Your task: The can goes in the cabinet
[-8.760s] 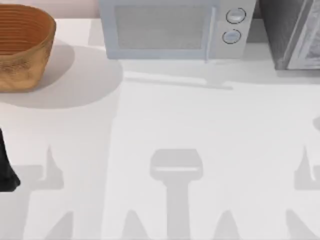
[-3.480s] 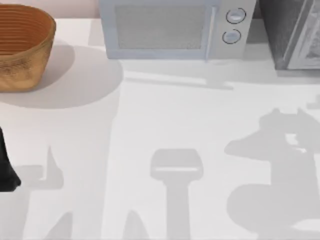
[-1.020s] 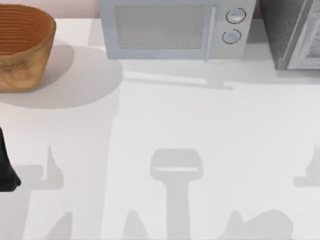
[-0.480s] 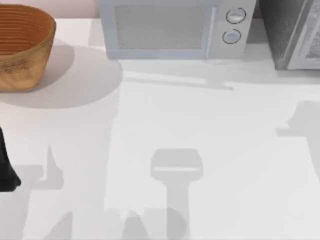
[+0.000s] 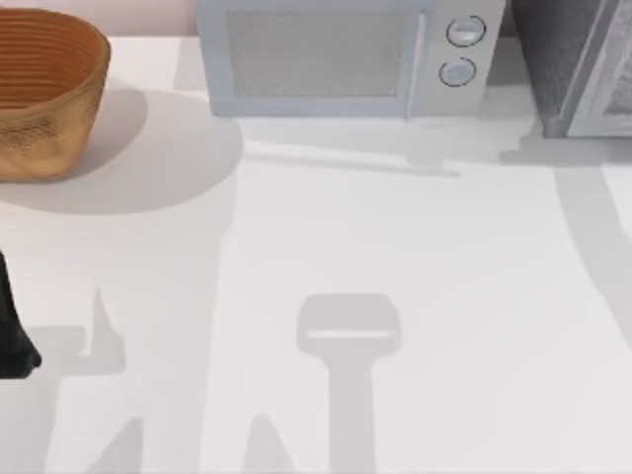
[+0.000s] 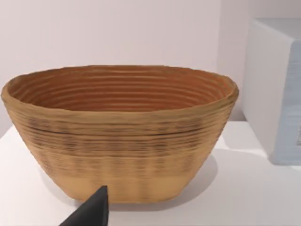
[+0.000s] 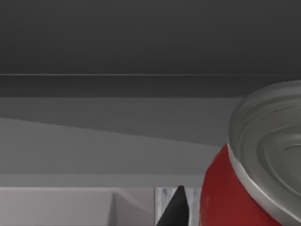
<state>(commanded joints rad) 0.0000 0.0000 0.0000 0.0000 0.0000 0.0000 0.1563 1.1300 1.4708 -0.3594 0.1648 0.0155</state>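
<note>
Fingers are hard to read: one dark right fingertip (image 7: 178, 207) sits beside the red can (image 7: 244, 188), grip unclear. Dark grey cabinet (image 7: 141, 47) looms just beyond. Left arm (image 5: 12, 336) parked at table's (image 5: 395, 247) left edge, facing the wicker basket (image 6: 120, 132).

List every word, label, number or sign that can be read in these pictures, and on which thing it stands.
None can be read.
Can: plain red side, silver lid, no lettering seen.
Microwave: two round knobs, marks on them too small to read.
Basket and cabinet: no text.
</note>
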